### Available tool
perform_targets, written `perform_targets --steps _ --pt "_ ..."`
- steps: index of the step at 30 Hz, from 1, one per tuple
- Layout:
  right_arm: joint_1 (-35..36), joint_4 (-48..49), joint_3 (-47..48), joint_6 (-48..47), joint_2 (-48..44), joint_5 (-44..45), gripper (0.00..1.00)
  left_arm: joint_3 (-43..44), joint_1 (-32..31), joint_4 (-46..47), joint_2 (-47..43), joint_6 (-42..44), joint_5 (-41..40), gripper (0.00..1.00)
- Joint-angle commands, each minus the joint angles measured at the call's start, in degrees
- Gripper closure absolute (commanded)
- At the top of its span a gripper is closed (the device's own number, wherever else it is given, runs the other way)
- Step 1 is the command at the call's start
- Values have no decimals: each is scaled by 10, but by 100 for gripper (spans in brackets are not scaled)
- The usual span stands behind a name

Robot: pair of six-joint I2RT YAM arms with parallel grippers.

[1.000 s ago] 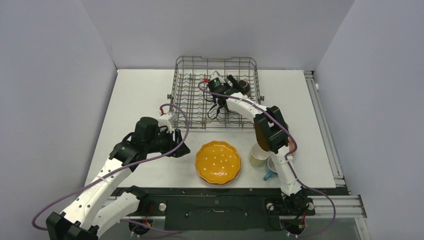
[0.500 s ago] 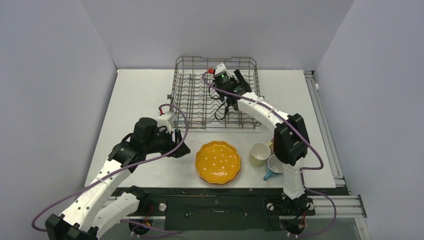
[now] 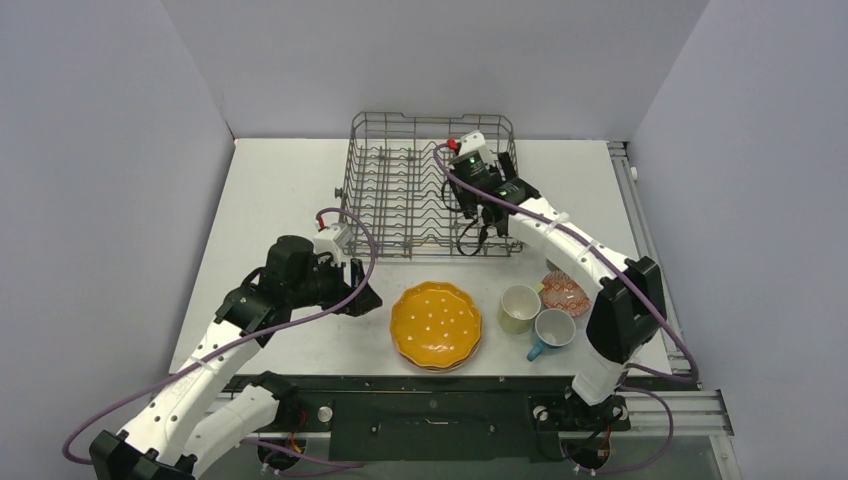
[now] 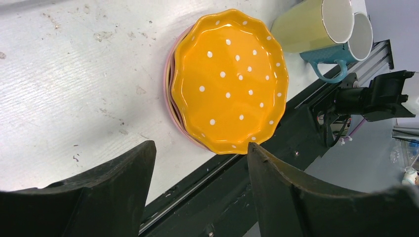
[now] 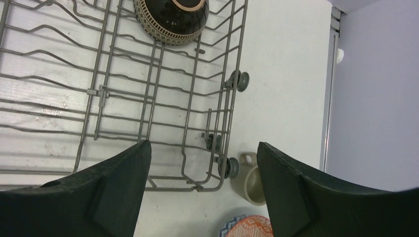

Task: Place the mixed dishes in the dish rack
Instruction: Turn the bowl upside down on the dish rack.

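Note:
The dish rack (image 3: 400, 190) stands at the back of the table; a dark brown bowl (image 5: 170, 19) lies inside it near its right side. My right gripper (image 3: 476, 238) (image 5: 203, 145) hangs open and empty over the rack's front right corner. An orange dotted plate (image 3: 436, 322) (image 4: 230, 79) tops a stack, with a pink plate's rim (image 4: 169, 98) showing under it. My left gripper (image 3: 368, 298) (image 4: 200, 148) is open and empty, just left of the stack. A pale-yellow mug (image 3: 519, 308) (image 4: 316, 24) and a blue mug (image 3: 552, 330) (image 4: 341, 52) sit right of the plates.
A blue-white and orange patterned bowl (image 3: 565, 292) (image 5: 247, 228) and a grey mug (image 5: 254, 185) lie on the table just beyond the rack's front right corner. The rack's small wheels (image 5: 239, 80) stick out on its right side. The table's near edge runs close in front of the plate stack.
My right arm has swung to the right across the rack, its gripper empty and slightly narrower; its elbow moved off the mugs and patterned bowl. My left arm has stayed put.

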Motion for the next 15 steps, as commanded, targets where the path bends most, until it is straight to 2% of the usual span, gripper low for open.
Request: perform_targets --steps 1,15 --pt "2 -34 -40 62 -81 -3 27 1 4 22 -11 -2 -5 35" --pt "-35 -92 -210 208 -291 -19 27 -1 5 24 -20 -2 -2 29"
